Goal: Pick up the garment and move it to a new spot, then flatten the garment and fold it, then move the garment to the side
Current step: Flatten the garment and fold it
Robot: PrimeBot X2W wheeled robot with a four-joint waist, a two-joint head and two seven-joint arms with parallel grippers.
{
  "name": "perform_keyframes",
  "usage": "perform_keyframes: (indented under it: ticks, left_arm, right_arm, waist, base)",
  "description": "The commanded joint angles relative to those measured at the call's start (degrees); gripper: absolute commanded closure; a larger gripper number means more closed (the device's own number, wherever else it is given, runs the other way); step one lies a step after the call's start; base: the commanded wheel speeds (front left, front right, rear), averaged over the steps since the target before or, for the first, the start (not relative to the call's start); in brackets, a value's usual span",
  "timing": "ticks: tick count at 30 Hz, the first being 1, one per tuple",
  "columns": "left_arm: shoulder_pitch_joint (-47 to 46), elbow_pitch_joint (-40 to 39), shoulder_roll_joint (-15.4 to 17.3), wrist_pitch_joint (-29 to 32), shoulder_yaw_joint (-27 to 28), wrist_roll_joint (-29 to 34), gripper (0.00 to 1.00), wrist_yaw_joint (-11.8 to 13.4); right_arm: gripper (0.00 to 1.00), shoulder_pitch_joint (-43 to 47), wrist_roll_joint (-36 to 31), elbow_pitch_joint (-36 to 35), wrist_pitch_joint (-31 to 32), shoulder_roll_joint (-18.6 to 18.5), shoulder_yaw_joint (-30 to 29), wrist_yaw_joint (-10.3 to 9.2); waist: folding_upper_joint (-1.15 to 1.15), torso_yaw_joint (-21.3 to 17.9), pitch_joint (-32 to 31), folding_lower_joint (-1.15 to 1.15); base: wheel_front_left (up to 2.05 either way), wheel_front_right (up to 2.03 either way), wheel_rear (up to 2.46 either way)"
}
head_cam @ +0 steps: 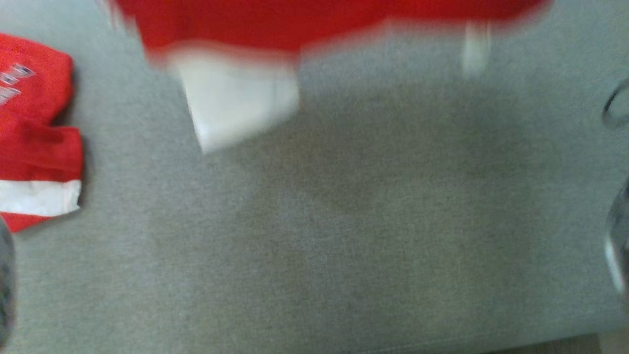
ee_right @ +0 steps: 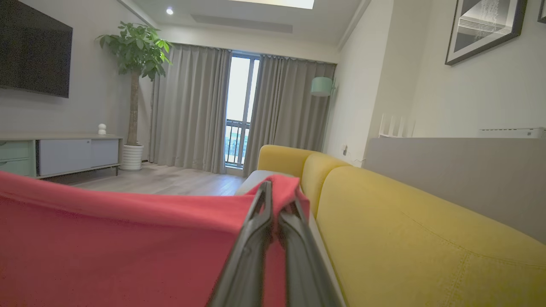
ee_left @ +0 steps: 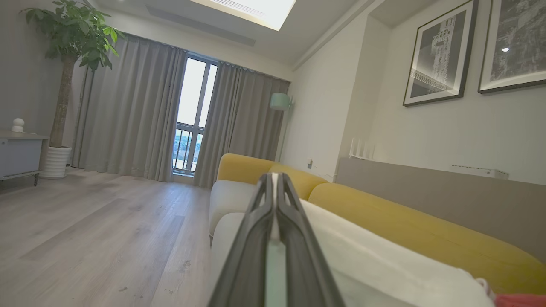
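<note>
Lying at the far left of the head view, a folded red piece with a white band and grey lettering rests on the grey fabric surface; further right, along the top edge, the garment hangs as a red smear with a white panel drooping below it, too blurred for any detail; dim curved shapes at the right edge are too blurred to name. The left gripper has its two dark fingers pressed together with a thin pale sliver between them; whether that sliver is cloth I cannot tell; the fingers point along a white-and-yellow sofa toward grey curtains. The right gripper is clamped tight on a bunched red corner of the garment; from that pinch the cloth stretches away to the left of its view as a broad, fairly taut sheet, beside the sofa's yellow back.
</note>
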Motion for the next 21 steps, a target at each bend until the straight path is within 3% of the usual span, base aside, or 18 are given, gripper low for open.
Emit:
perform_keyframes:
  ticks: [1,8,15,21]
  left_arm:
    - [-5.4,0.4,2.9,-1.7,0.8,0.9,1.0,-0.5]
    - [-16.1,12.9,2.1,-10.1,-1.6,2.6,1.0,-2.2]
    - [-10.8,19.2,0.3,-14.7,-8.3,0.2,1.0,-2.9]
    - [-0.7,18.9,2.8,-16.3,-14.6,-4.6,1.0,-3.0]
  right_arm:
    - [1.0,-4.8,-0.8,0.8,-2.3,0.5,-0.4,-0.04]
    - [1.0,-17.7,-5.3,17.4,-13.7,1.6,-3.8,-0.04]
    - [1.0,-14.0,-6.8,30.5,-17.9,1.6,-2.1,-0.04]
    - [1.0,-6.6,-3.9,39.0,-16.9,1.8,5.1,-0.04]
  waist:
    - [0.0,-0.3,4.1,-0.03]
    - [0.0,0.6,5.6,-0.03]
    - [0.0,2.3,4.7,-0.03]
    - [0.0,3.0,2.8,-0.03]
  base:
    - [0.0,0.0,0.0]
    - [0.0,0.0,0.0]
    - [0.0,0.0,0.0]
    - [0.0,0.0,0.0]
